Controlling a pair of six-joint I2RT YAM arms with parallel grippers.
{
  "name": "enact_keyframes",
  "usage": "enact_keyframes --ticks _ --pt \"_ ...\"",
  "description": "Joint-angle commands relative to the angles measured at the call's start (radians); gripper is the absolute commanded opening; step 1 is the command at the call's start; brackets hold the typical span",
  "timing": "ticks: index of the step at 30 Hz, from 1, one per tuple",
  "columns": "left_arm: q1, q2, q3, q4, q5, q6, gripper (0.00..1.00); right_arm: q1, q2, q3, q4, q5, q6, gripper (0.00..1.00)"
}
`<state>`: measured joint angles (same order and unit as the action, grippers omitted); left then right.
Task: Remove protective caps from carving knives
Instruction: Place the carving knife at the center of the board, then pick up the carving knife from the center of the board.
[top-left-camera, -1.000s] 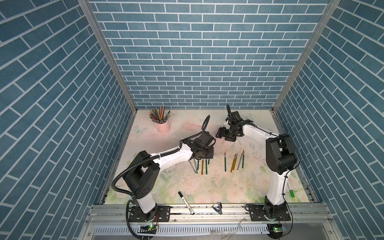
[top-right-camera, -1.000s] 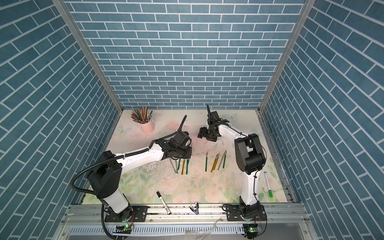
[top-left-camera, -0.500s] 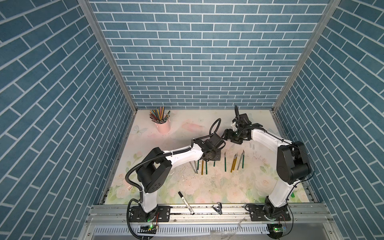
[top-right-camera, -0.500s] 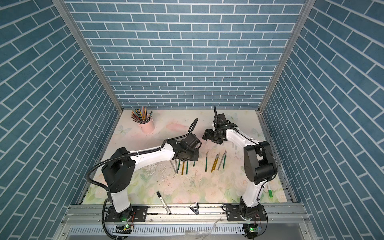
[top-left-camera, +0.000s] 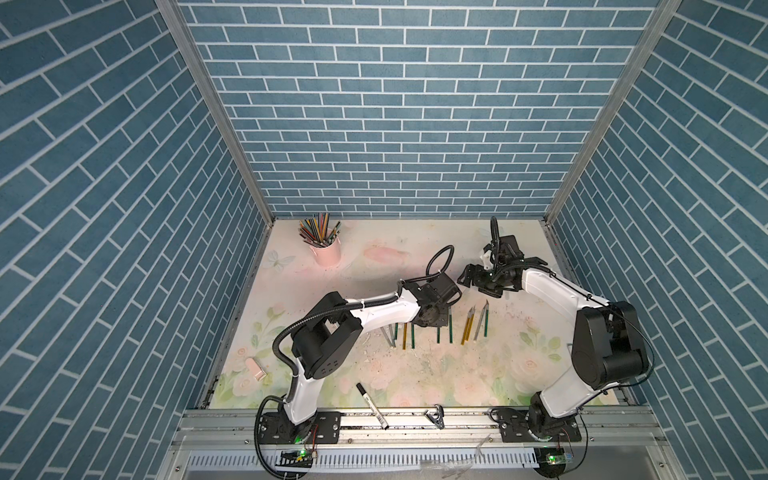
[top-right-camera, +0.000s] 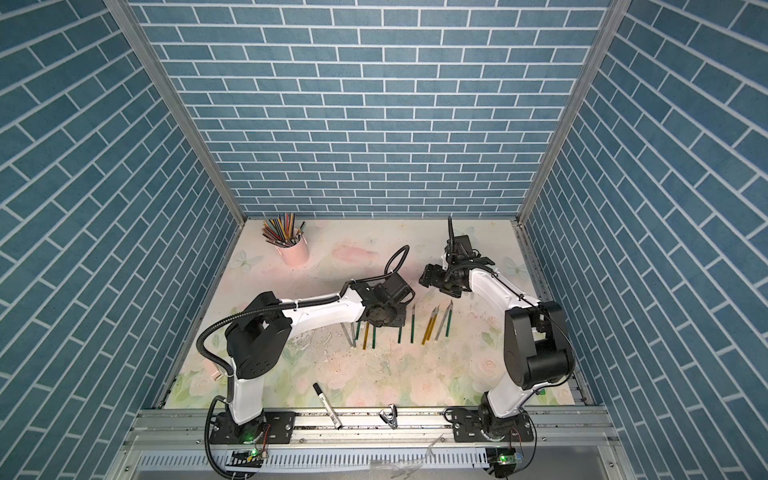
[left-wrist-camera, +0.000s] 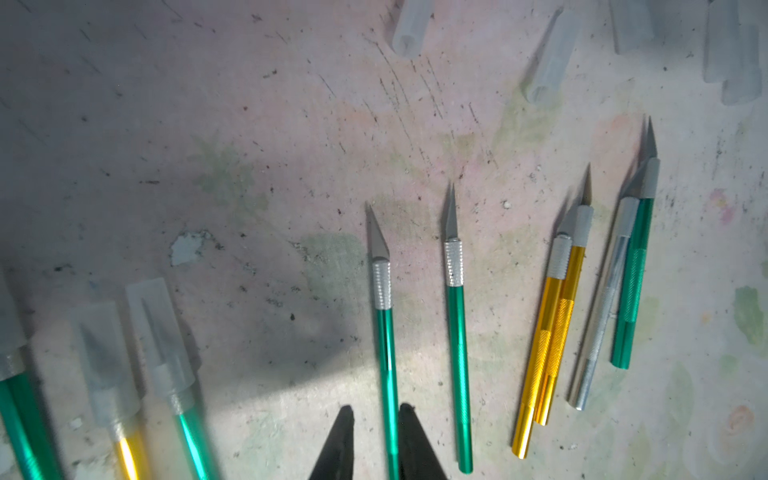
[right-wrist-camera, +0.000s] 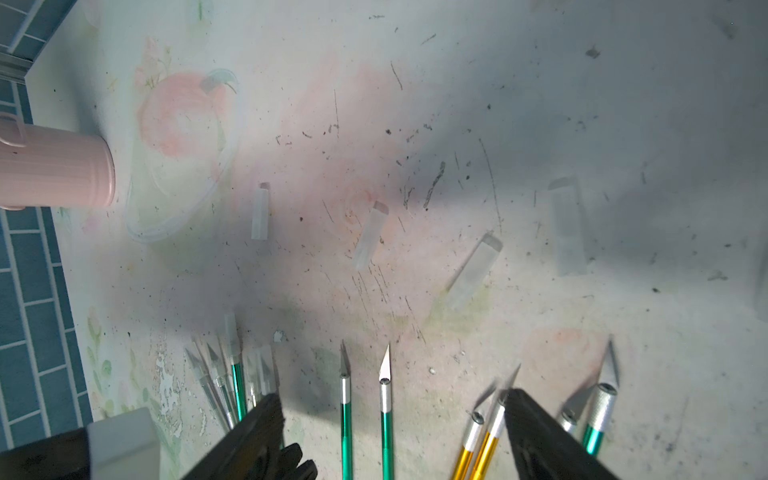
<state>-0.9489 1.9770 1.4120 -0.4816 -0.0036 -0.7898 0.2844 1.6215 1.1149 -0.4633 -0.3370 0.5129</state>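
Observation:
The carving knives (top-left-camera: 450, 326) lie in a row mid-table in both top views. In the left wrist view several lie bare-bladed: three green (left-wrist-camera: 457, 332), two gold (left-wrist-camera: 552, 332), one silver (left-wrist-camera: 602, 311). Three at one side still wear protective caps (left-wrist-camera: 166, 345). Loose caps (right-wrist-camera: 370, 235) lie scattered beyond the blades. My left gripper (left-wrist-camera: 377, 413) stands narrowly open astride a bare green knife (left-wrist-camera: 384, 332) that rests on the table, with a gap on one side. My right gripper (right-wrist-camera: 392, 399) hovers wide open over the blade tips, holding nothing.
A pink cup (top-left-camera: 326, 251) of coloured pencils stands at the back left. A black-capped marker (top-left-camera: 372, 399) and a metal clip (top-left-camera: 434, 417) lie at the front rail. A small pink block (top-left-camera: 255, 369) sits near the left wall.
Both arms have shifted to the right. The left jaws have parted from the green knife, which now lies on the table. The right jaws have opened a little wider.

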Motion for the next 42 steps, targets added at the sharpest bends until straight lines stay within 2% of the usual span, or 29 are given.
enact_keyframes --ticks 1,5,8,16,28,38,42 --pt "-0.004 0.023 0.031 -0.039 -0.033 -0.032 0.24 -0.009 -0.04 -0.017 -0.022 -0.007 -0.04 0.86" --pt "-0.005 0.025 0.041 -0.051 -0.039 -0.036 0.34 -0.014 -0.045 -0.026 -0.021 -0.014 -0.045 0.86" --pt "-0.006 0.016 0.052 -0.068 -0.05 -0.031 0.48 -0.016 -0.043 -0.028 -0.022 -0.02 -0.046 0.86" --pt "-0.005 -0.036 0.083 -0.136 -0.095 -0.014 0.98 -0.017 -0.048 -0.027 -0.024 -0.025 -0.05 0.87" --pt "-0.001 -0.103 0.079 -0.32 -0.174 -0.078 0.99 -0.017 -0.057 -0.024 -0.032 -0.06 -0.036 0.9" --pt "-0.015 -0.124 0.014 -0.323 -0.154 -0.118 0.99 -0.014 -0.054 -0.039 -0.015 -0.093 -0.023 0.92" --pt "-0.03 -0.1 0.033 -0.323 -0.144 -0.111 0.99 -0.014 -0.04 -0.032 -0.04 -0.075 -0.016 0.98"
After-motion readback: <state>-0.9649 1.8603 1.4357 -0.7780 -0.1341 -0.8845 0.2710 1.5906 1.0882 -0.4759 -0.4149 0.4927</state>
